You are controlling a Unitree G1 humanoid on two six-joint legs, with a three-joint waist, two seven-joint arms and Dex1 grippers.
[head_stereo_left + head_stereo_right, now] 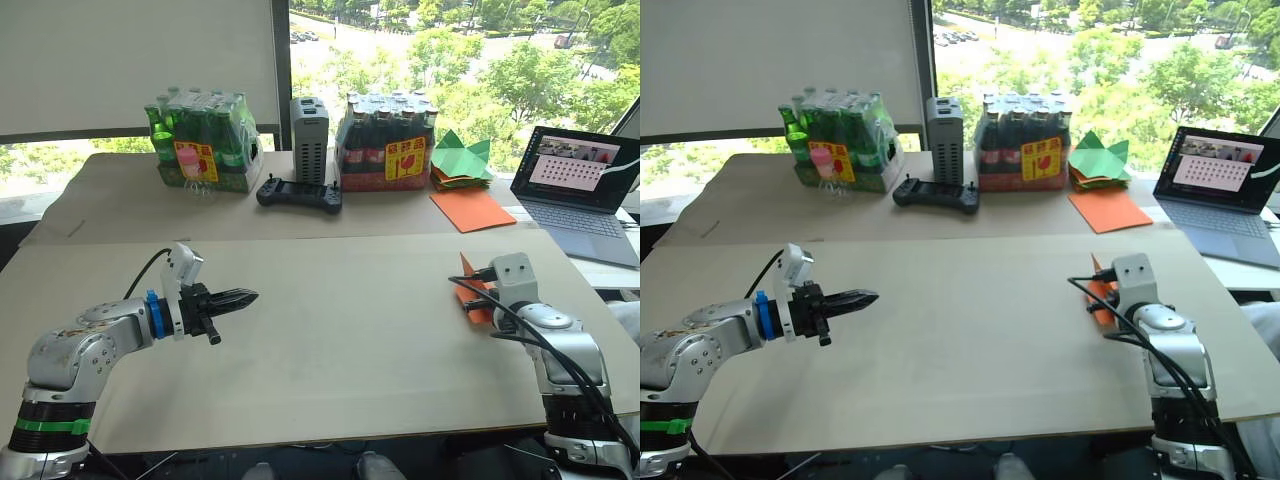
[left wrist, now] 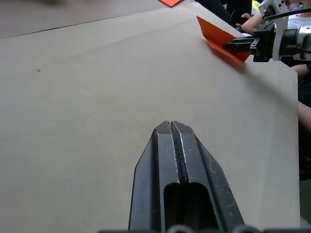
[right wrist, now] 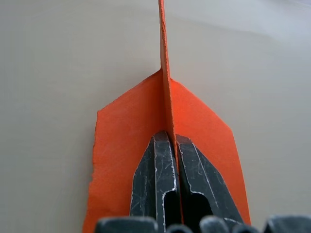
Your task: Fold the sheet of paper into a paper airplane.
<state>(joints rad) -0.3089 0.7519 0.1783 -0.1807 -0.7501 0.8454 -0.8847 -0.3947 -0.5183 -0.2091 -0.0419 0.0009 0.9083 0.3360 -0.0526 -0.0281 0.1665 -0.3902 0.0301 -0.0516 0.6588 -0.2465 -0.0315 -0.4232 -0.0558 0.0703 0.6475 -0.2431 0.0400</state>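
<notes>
**Right arm pinching the orange paper, left arm idle over the table**

While the left gripper (image 1: 240, 297) hangs over the left half of the table (image 1: 340, 330) with nothing in it, its jaws are pressed fully together, which the left wrist view shows pretty clearly. It points across toward the right side and sits well apart from the paper.

Over on the right edge of the table, the right gripper (image 3: 167, 141) has its jaws clamped on the paper airplane (image 3: 126, 145). From the right wrist view, one layer of the orange paper stands up on edge between the two fingers like a fin, and the rest spreads flat to either side on the table, tapering toward a point away from the gripper. In the head views you mostly just see an orange corner poking up beside the wrist (image 1: 468, 268).

Back row along the far side of the table: a shrink-wrapped pack of green bottles (image 1: 203, 140), a grey upright box (image 1: 309, 140), a black handheld controller (image 1: 299, 192) in front of it, and a second pack of dark bottles (image 1: 385, 142). Right of that there's a stack of green paper shapes (image 1: 460, 160) with a bigger smooth orange sheet (image 1: 472, 209) lying just in front. An open laptop (image 1: 580, 185) sits at the far right.
</notes>
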